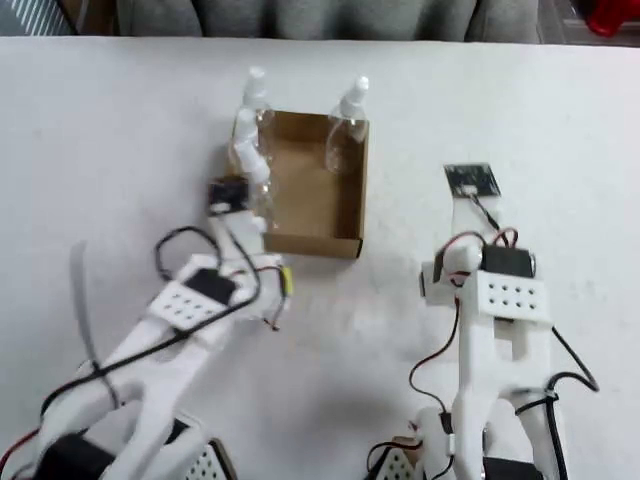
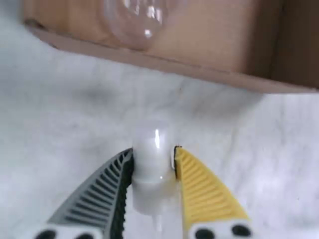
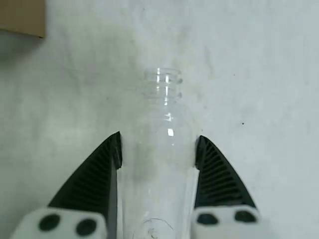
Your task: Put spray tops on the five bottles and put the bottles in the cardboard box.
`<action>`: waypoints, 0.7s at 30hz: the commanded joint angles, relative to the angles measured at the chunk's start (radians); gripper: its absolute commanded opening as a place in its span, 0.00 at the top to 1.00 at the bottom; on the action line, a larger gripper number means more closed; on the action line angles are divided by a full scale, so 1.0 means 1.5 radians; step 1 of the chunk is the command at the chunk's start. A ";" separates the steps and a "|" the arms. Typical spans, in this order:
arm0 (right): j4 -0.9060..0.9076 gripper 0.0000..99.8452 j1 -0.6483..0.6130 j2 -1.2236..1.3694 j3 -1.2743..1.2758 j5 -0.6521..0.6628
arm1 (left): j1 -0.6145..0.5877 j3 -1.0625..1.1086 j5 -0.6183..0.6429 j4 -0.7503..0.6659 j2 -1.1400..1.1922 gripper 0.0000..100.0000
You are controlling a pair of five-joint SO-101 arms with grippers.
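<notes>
Your left gripper (image 2: 152,155) pinches a white spray top (image 2: 151,169) just outside the cardboard box (image 2: 214,55). Your right gripper (image 3: 158,144) clasps an uncapped bottle (image 3: 163,114), so capping seems in hand. Next, line the top squarely over that neck.

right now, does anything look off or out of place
Nothing spilled or damaged. The clear bottle in the right pincer has a bare threaded neck; the left pincer grips a white spray top.
</notes>
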 commanded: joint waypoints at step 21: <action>-0.022 0.98 -0.281 -0.385 -0.062 0.007 | -0.251 0.036 -0.073 0.006 -0.211 0.98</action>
